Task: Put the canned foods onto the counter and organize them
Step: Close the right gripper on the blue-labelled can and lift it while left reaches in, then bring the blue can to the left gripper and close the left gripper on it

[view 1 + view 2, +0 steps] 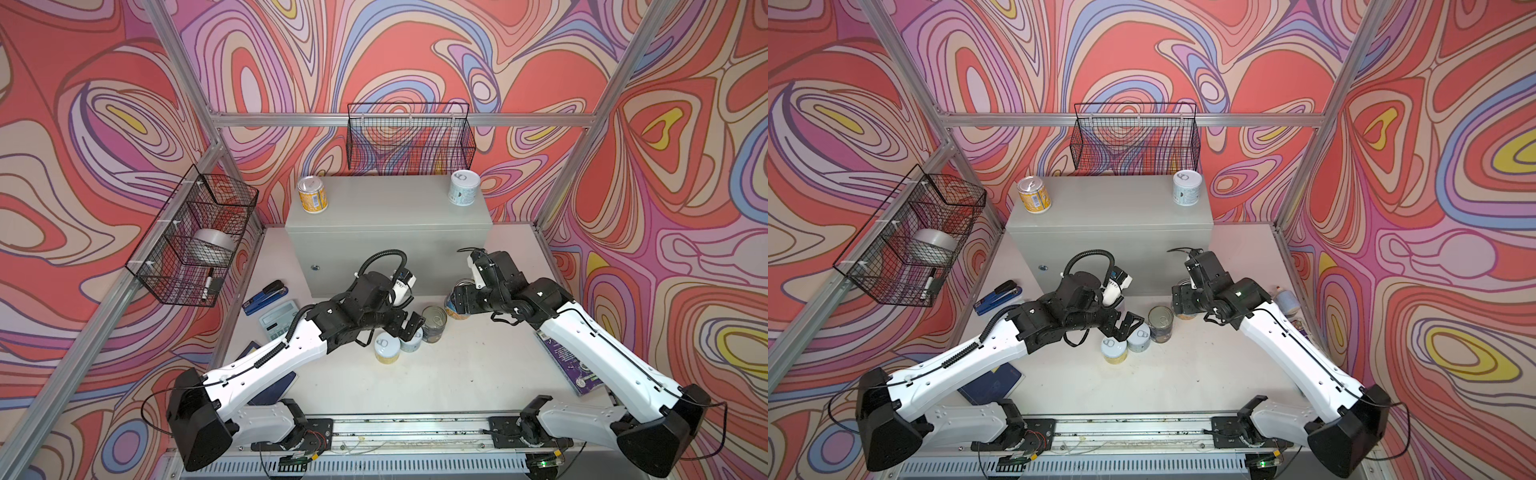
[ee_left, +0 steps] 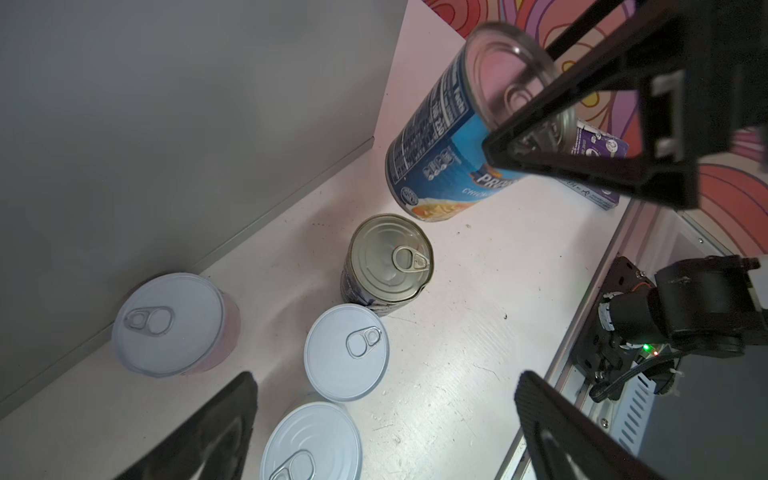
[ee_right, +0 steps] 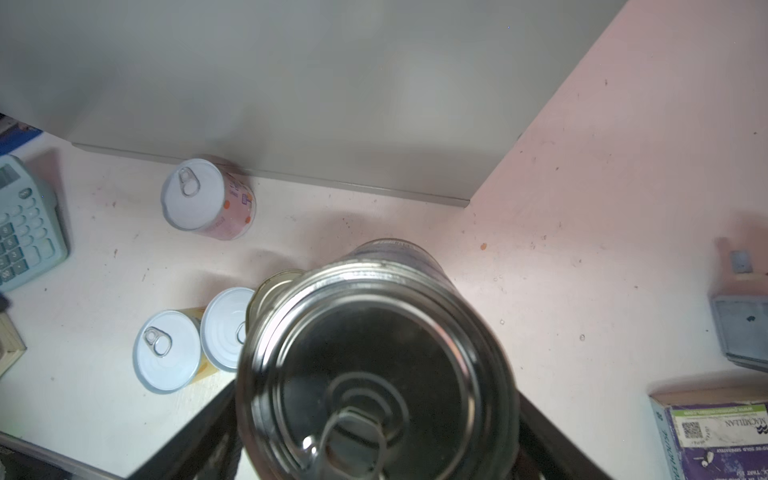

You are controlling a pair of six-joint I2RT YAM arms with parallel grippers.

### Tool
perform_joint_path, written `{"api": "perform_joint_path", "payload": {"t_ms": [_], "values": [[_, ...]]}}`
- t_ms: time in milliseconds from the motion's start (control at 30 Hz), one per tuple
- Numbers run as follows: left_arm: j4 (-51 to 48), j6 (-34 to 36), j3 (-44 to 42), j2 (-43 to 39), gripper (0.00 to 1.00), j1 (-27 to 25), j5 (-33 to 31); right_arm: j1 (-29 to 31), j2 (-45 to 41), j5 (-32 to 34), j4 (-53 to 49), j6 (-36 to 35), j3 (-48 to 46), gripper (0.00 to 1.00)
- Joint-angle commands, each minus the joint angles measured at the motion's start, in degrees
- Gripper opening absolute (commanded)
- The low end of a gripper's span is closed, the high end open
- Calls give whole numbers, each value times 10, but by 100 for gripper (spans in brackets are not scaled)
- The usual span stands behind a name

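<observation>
With left hand [image 2: 384, 386] released, keep right hand [image 3: 374, 440] clenched on Progresso can [image 2: 440, 158], gripped near its rim, to avoid slipping onto dark navy can [image 2: 388, 259] nearby.

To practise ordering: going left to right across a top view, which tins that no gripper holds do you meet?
Orange-yellow tin → yellow tin → tabletop pale blue tin → dark navy tin → countertop pale blue tin.

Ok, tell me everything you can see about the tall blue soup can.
The tall blue soup can is metal with a shiny pull-tab lid and a label showing nutrition facts and soup. It is lid up, gripped near its top by the right gripper; whether its base touches the white table is unclear.
</observation>
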Motion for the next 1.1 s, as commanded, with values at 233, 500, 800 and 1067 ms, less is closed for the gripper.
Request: {"api": "perform_joint_path", "payload": {"t_ms": [233, 500, 800, 1067], "values": [[189, 32, -38, 48, 100, -9, 51, -4, 11, -22, 26, -13, 92, 57], [297, 64, -38, 108, 100, -9, 60, -5, 8, -40, 16, -1, 115, 57], [428, 88, -39, 174, 100, -9, 91, -7, 3, -51, -5, 6, 144, 56], [540, 101, -68, 191, 100, -9, 94, -17, 0, -75, -23, 6, 175, 56]]}}
